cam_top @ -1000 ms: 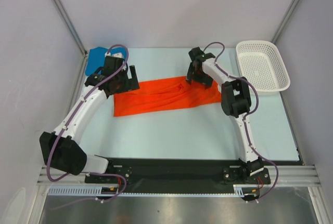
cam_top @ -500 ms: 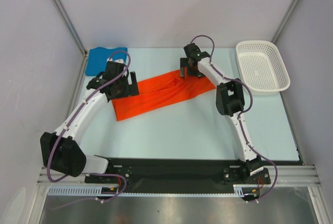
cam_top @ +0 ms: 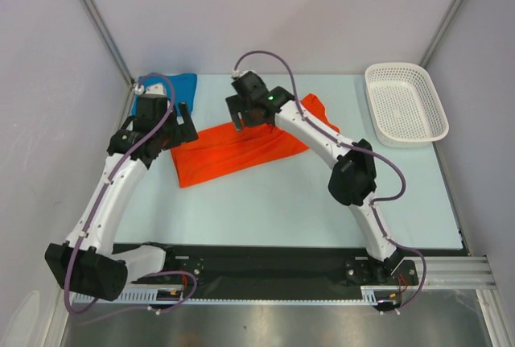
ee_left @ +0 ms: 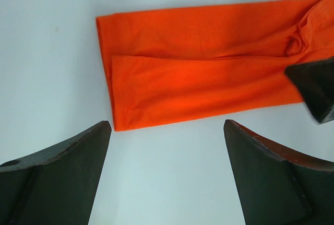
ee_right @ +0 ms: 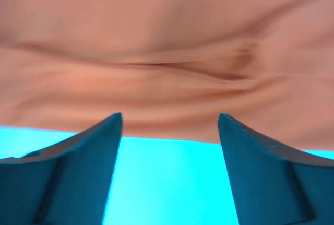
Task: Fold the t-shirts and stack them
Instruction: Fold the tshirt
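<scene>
The orange-red t-shirt point(cam_top: 241, 150) lies folded into a long strip, slanting across the middle of the table. Its left end shows in the left wrist view point(ee_left: 198, 84). In the right wrist view it looks pale peach point(ee_right: 167, 63), with wrinkles. My left gripper point(cam_top: 180, 125) is open and empty just off the shirt's left end point(ee_left: 167, 126). My right gripper point(cam_top: 248, 115) is open and empty over the shirt's far edge point(ee_right: 169, 115). The blue t-shirt point(cam_top: 179, 85) lies at the far left corner, partly hidden by my left arm.
A white perforated basket point(cam_top: 406, 104) stands at the far right of the table. Grey walls with metal posts close in the back and sides. One finger of the right gripper point(ee_left: 315, 89) shows at the right edge of the left wrist view.
My right gripper has swept left along the shirt's far side. The shirt has turned to a slant, its right end bunched behind the right arm. My left gripper has drawn back to the left.
</scene>
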